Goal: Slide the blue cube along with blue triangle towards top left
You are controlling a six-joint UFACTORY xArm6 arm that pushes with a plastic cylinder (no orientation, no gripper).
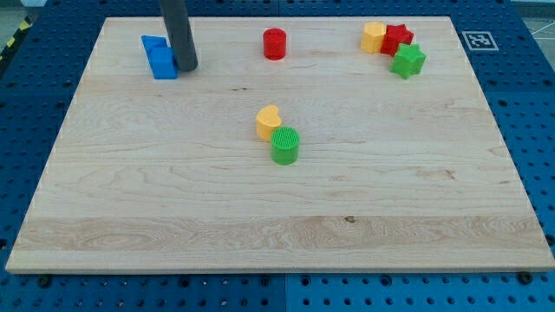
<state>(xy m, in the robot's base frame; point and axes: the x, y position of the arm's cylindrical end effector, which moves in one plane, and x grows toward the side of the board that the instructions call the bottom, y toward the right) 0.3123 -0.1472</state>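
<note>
The blue cube sits near the board's top left. The blue triangle lies just above and left of it, touching it. My tip rests on the board right against the cube's right side. The dark rod rises from there out of the view's top.
A red cylinder stands at top centre. A yellow block, a red star and a green star cluster at top right. A yellow heart-shaped block touches a green cylinder mid-board. The wooden board lies on a blue pegboard table.
</note>
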